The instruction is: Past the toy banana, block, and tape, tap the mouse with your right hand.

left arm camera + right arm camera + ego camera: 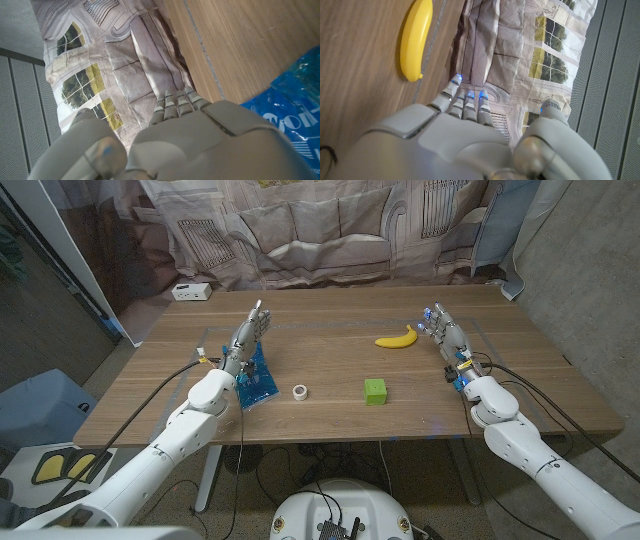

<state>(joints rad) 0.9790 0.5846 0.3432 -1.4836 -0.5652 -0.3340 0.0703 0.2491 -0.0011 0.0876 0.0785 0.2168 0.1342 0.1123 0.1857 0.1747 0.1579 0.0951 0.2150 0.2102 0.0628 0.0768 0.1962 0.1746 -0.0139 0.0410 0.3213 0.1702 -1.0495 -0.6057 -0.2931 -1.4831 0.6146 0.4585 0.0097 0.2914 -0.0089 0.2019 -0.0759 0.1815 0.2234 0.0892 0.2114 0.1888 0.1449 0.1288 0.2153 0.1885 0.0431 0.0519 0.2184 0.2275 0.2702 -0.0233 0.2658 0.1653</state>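
While the right hand (447, 340) stands on its edge with fingers stretched out and nothing in it, the reach seems not yet begun. Just to its left lies the yellow banana (397, 338); nearer the robot and further left sit the green block (375, 390) and the small white tape roll (300, 392). I cannot make out a mouse, so the next move calls for finding it first.

Left hand (247, 338) raised, fingers extended, holding nothing; right hand (446, 336) likewise.
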